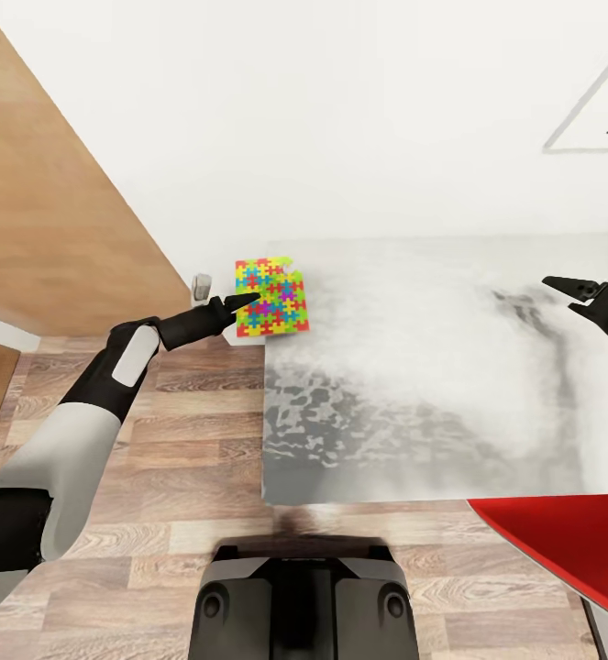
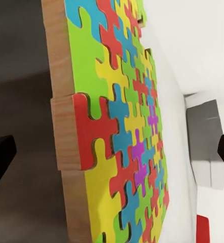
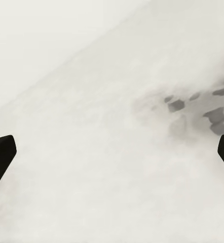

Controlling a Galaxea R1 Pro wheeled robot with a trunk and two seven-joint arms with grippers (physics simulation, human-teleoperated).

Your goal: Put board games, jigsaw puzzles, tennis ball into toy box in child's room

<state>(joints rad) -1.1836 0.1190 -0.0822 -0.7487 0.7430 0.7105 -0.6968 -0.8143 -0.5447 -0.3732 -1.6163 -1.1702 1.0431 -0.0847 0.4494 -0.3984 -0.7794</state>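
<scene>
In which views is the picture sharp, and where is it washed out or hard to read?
Head view: the jigsaw puzzle is crisp, but the table has a mottled, washed-out sheen. Left wrist view: the puzzle is sharp but strongly foreshortened. Right wrist view: pale, almost featureless table surface with faint grey blotches; the fingers show as dark edges.

a home, by the look a child's room: white walls, wood plank floor, a wooden door at left, a framed poster with a black shape high on the wall. a pale grey-white table bearing a bright puzzle at its corner. something red at lower right.
</scene>
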